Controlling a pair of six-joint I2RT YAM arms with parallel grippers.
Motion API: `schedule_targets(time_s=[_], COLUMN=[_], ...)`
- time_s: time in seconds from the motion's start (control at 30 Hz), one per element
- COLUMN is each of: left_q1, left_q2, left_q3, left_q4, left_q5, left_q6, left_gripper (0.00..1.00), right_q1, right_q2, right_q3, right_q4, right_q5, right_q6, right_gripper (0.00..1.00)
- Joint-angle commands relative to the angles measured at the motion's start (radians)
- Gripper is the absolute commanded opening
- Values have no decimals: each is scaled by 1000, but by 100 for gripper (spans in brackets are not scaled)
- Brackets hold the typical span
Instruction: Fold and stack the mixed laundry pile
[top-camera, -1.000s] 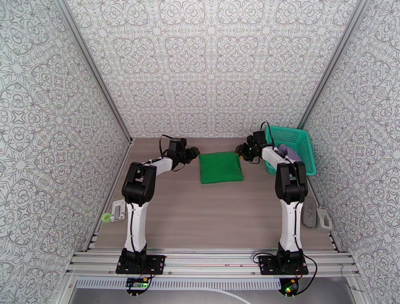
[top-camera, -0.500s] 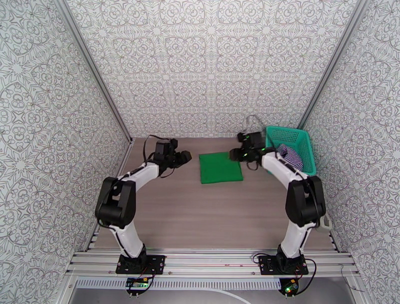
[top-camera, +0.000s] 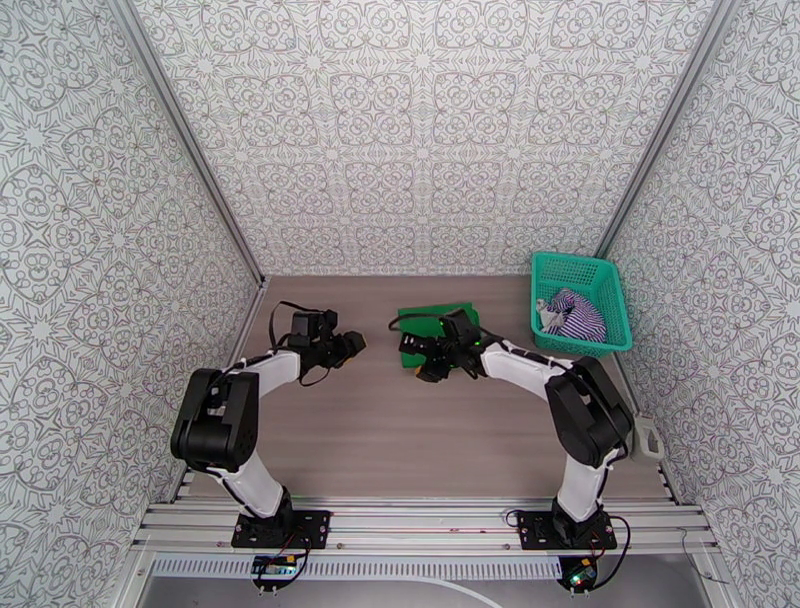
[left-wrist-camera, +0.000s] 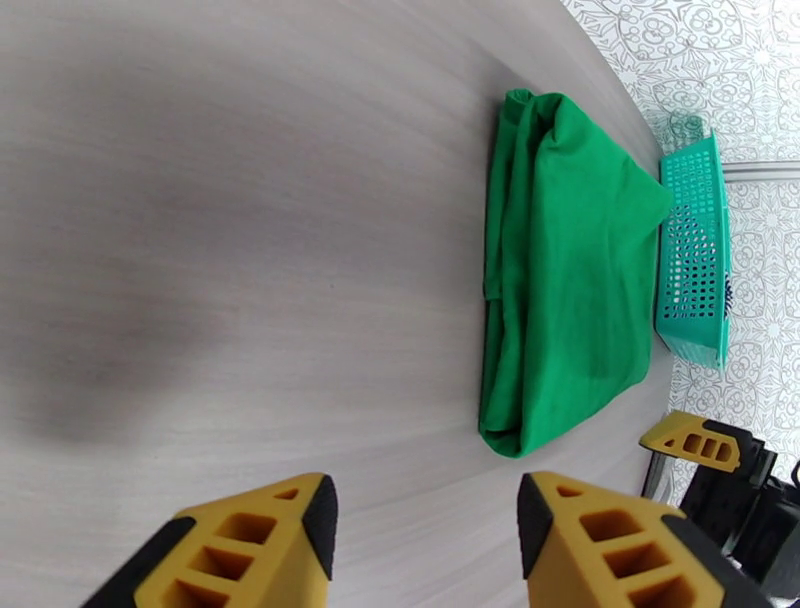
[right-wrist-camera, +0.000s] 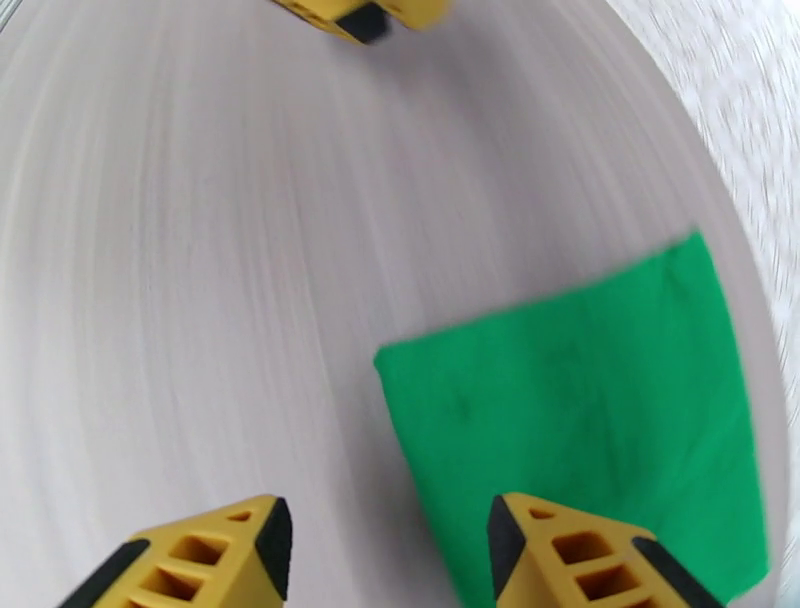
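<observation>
The left pincer (left-wrist-camera: 425, 500) stands wide and empty over the pale wood-grain worktop (top-camera: 400, 430), with the T-shirt (left-wrist-camera: 570, 260) near on its right. The shirt is a soft, flat, near-square fold, its layered edge facing left. The right pincer (right-wrist-camera: 388, 525), also wide and empty, hovers at the shirt's near-left corner. Farther right, the striped top (top-camera: 572, 318) lies crumpled in the rigid mesh basket (top-camera: 600, 270). The right arm is nearer to it.
</observation>
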Motion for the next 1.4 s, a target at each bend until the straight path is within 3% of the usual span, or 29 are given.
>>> schedule_targets(time_s=[0.0,0.17,0.6,0.8,1.13,1.37], left_q1=[19,31,35,33,-51,-129], left_q2=[-23,-21,-2,15,85,156], left_q3=[-24,-36,-46,-54,11,52], left_q4=[39,38,54,109,117,227], left_q5=[41,53,66,59,-25,-38], left_q6=[-9,-7,-16,-86,-206,-349], left_gripper=[53,53,53,56,65,74], right_q1=[14,25,33,34,32,9], right_q2=[79,158,268,301,275,206], right_q3=[64,146,250,291,261,206], right_q4=[-19,-101,-111,-98,-11,64], right_q5=[-15,-33,98,134,99,30], right_q6=[-143,-199,-220,-191,-144,-83], right_gripper=[56,56,52,46,5,0])
